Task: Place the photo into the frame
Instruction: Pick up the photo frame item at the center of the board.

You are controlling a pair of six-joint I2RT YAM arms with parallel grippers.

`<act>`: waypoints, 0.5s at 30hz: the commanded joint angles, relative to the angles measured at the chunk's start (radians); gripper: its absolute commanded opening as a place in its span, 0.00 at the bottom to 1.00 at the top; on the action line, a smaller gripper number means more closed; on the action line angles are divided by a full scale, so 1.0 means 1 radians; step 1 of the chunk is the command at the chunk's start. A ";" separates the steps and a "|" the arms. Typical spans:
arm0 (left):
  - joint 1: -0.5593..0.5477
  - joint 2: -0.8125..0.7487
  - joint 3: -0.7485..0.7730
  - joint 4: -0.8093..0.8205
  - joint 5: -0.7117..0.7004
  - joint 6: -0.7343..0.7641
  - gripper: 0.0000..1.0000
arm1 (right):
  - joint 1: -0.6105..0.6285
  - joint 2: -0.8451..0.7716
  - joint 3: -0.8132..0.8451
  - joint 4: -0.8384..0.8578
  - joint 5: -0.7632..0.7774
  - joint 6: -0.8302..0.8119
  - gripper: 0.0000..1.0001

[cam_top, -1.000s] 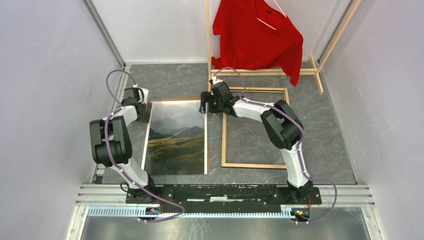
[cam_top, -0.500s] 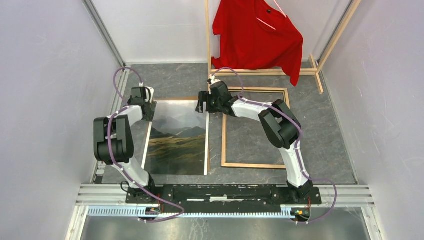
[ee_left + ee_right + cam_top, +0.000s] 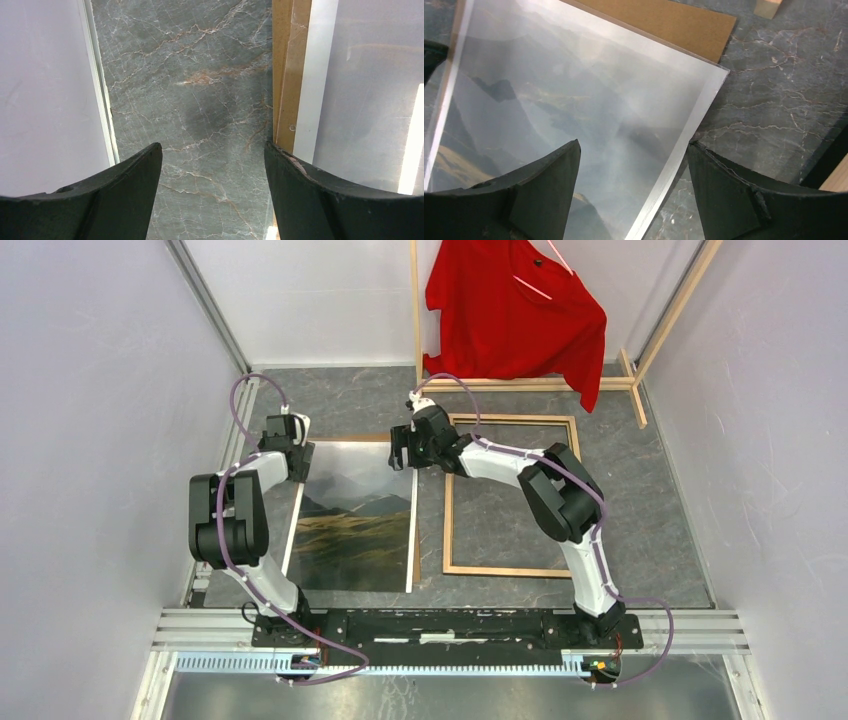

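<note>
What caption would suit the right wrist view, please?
Open right gripper above a corner of the photo, brown backing board beneath.

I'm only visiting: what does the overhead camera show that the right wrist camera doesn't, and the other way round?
Only overhead: the red shirt on its wooden rack, and the frame as a rectangular outline lying right of the photo. Only the right wrist: a close look at the right gripper, open above the photo's white-bordered corner, and glare on the print. Both: the photo, the brown backing board under it, and the grey marble table.
</note>
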 commanded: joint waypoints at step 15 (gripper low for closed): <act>-0.013 0.039 -0.050 -0.066 0.049 -0.018 0.82 | 0.102 -0.171 0.023 -0.027 0.064 -0.129 0.83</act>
